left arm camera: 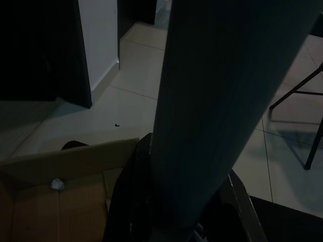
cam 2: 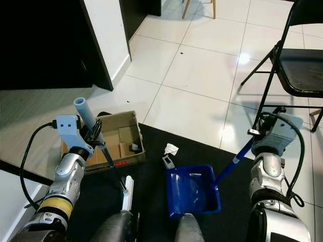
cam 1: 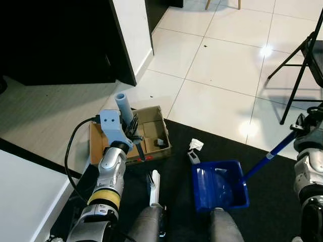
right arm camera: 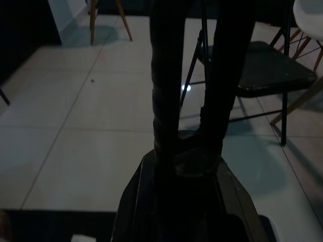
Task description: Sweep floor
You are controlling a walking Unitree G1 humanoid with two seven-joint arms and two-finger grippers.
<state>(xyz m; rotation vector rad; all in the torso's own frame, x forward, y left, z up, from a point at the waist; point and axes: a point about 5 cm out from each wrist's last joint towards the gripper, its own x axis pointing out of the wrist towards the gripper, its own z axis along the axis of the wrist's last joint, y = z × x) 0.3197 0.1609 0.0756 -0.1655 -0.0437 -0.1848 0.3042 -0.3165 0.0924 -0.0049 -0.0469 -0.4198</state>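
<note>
1. At the far left, the left pincer (cam 2: pixel 96 135) is closed around a broom handle (cam 2: pixel 85 112), pale blue at the top. The shaft slopes down to a white broom head (cam 2: pixel 127 194) resting on the black mat (cam 2: pixel 151 151).
2. Just behind that pincer sits one open cardboard box (cam 2: pixel 123 138) at the mat's edge, with a small scrap of rubbish (cam 2: pixel 134 147) inside. Risk: the handle leans over the box, so a wide stroke could knock or shove it.
3. In the middle, one crumpled white paper (cam 2: pixel 171 149) lies on the mat, with one small grey piece of litter (cam 2: pixel 168 162) just beside it, near the front lip of the dustpan. Risk: the broom head sits well apart from both, so a sideways sweep may flick the light paper past the pan onto the tiles.
4. One blue dustpan (cam 2: pixel 194 191) rests on the mat, its long blue handle (cam 2: pixel 237 157) rising to the right. Something pale seems to lie inside; I cannot tell what.
5. At the right, the right pincer (cam 2: pixel 255 133) grips the dustpan handle, closed around it. Risk: tilting the handle could lift the lip so litter slides under.
6. Far right, one black folding chair (cam 2: pixel 298 65) stands on the white tiled floor (cam 2: pixel 202 65). A few dark specks dot the tiles.
7. Counted: one broom, one dustpan, one box, two pieces of litter on the mat, one folding chair.
</note>
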